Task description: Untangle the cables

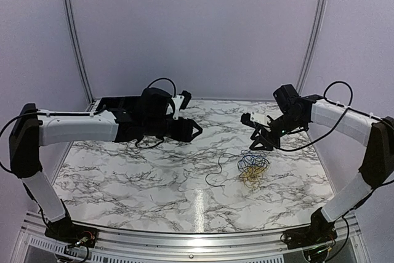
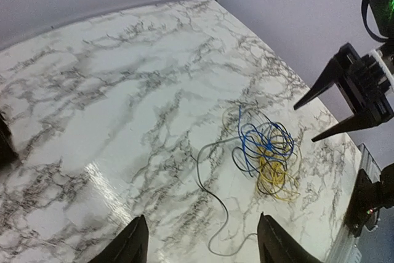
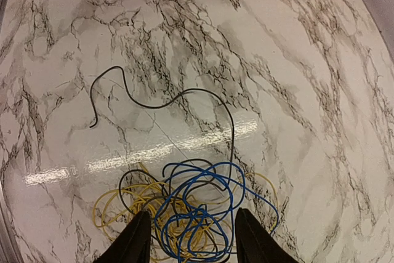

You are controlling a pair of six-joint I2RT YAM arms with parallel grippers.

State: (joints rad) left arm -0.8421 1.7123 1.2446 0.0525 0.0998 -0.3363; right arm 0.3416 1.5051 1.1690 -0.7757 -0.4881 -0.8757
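Right gripper [image 3: 192, 212] hangs just above the cables [image 1: 253, 167], its jaws apart and holding nothing. My left gripper [image 2: 202, 220] is likewise parted and empty, well apart from the heap and aimed toward it.

The cables lie in one knot on the right part of the marble table [image 1: 123, 177]. The blue cable [image 2: 265, 140] is looped over the yellow cable [image 2: 275, 180], and a black cable [image 3: 231, 133] trails out toward my left side.

I judge that no strand is freed yet, so I am at the first pick. Next I should pinch the trailing black cable with the left, while the right goes down to the heap.

What stands in the way is the knot itself. The loops cross closely, so a pinch may catch two strands and drag the whole heap.
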